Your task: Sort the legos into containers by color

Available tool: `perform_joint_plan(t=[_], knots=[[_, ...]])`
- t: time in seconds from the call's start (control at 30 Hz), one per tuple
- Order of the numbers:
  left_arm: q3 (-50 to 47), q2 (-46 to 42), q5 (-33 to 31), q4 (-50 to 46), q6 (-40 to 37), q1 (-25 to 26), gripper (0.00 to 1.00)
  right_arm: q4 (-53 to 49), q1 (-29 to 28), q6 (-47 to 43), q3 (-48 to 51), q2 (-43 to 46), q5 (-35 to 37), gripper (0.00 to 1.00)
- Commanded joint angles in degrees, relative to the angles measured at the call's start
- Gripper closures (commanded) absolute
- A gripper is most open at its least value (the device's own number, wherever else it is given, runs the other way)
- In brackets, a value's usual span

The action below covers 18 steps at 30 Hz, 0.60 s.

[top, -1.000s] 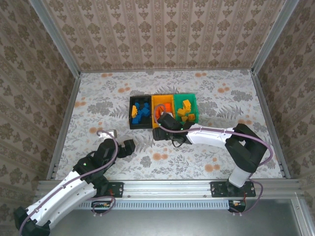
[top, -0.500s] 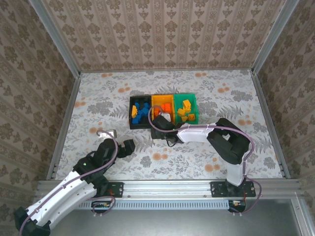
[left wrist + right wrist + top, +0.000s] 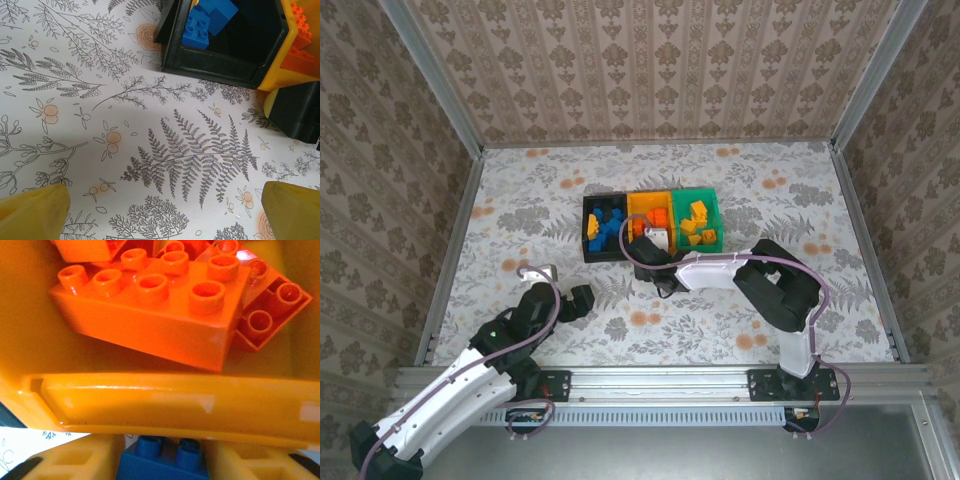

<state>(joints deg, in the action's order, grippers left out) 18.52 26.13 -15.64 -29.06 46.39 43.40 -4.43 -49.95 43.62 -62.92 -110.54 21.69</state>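
The right hand (image 3: 657, 262) is at the near side of the orange plastic bin (image 3: 175, 400). Its yellow fingers (image 3: 70, 462) are closing on a small blue plastic brick with bumps (image 3: 160, 460). The brick is just on the near side of that bin's wall. Inside the bin lie red-orange bricks (image 3: 150, 310), and a big one is close to the wall.

The left hand (image 3: 160, 210) is wide open and has nothing in it. It hangs over the flowery bench (image 3: 100, 100), near the front of the black plastic bin (image 3: 215, 62). In the black bin lie blue bricks (image 3: 207, 20). From above, one yellow-orange brick (image 3: 592, 230) lies in there too, by the left wall.

The three bins are joined in a row in the middle of the bench. Black is on the left, orange is in the middle, and the green plastic bin (image 3: 718, 225) is on the right. In the green one lie more yellow-orange bricks (image 3: 695, 225).
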Motion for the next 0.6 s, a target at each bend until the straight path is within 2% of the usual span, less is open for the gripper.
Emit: perform_joint_plan(t=[0.0,0.13,0.37,0.57], knots=[[-0.7,-0.2,0.6,0.8,1.0,-0.4,0.0,1.8,-0.6,0.0,1.7,1.1,-0.5,0.62],[-0.6,-0.1,0.5,0.7,1.0,-0.5,0.0,2.3,-1.3,-1.3,4.1,5.3,-2.9,0.7],[-0.5,-0.5,-0.3,0.0,1.0,-0.8,0.0,1.3,-2.6,-5.9,3.5,14.1,-10.6,0.71],[-0.4,-1.6,-0.6,-1.0,1.2,-0.9,0.0,-1.6,-2.9,-8.8,-6.1,10.5,-12.1,0.68]])
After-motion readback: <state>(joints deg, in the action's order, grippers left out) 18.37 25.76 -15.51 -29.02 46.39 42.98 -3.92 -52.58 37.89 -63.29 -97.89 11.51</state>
